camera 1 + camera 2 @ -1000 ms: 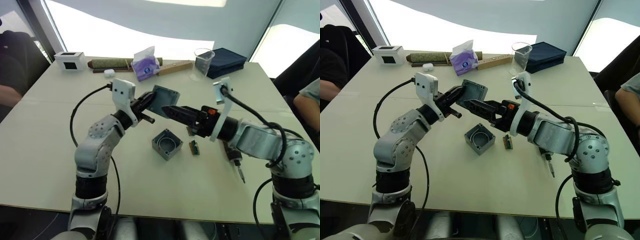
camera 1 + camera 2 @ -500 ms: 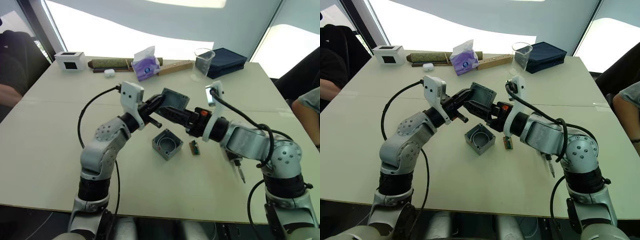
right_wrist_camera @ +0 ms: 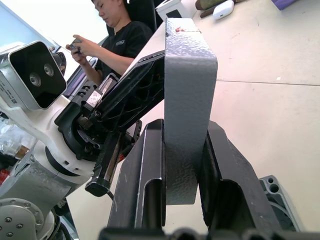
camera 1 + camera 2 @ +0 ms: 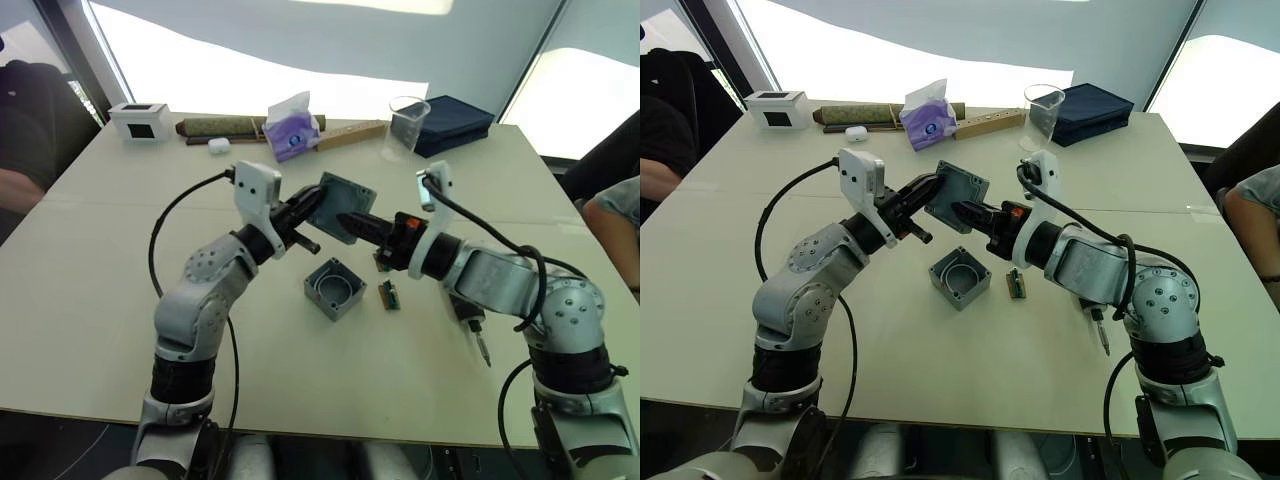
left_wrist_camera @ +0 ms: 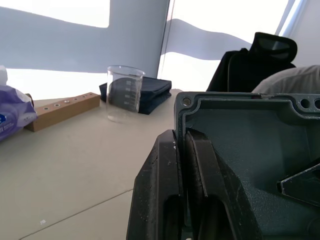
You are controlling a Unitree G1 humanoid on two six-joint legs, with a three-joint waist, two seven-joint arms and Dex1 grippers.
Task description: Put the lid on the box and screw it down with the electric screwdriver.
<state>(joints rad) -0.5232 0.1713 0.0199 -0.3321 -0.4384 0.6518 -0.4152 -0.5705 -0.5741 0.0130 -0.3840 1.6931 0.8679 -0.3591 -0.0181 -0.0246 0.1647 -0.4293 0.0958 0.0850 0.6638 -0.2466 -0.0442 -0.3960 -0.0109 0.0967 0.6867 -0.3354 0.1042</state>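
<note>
Above the middle of the pale bench (image 4: 90, 300), the thin square grey plastic lid (image 4: 343, 196) hangs tilted in the air, held from both sides. The left hand (image 4: 312, 203) is clenched on one edge of it, while the right hand (image 4: 347, 220) has a finger on each face of the opposite edge. Below them the deeper grey square box (image 4: 334, 288) sits open side up. The black pen-like electric screwdriver (image 4: 474, 327) lies beside the right forearm, well apart from the box.
</note>
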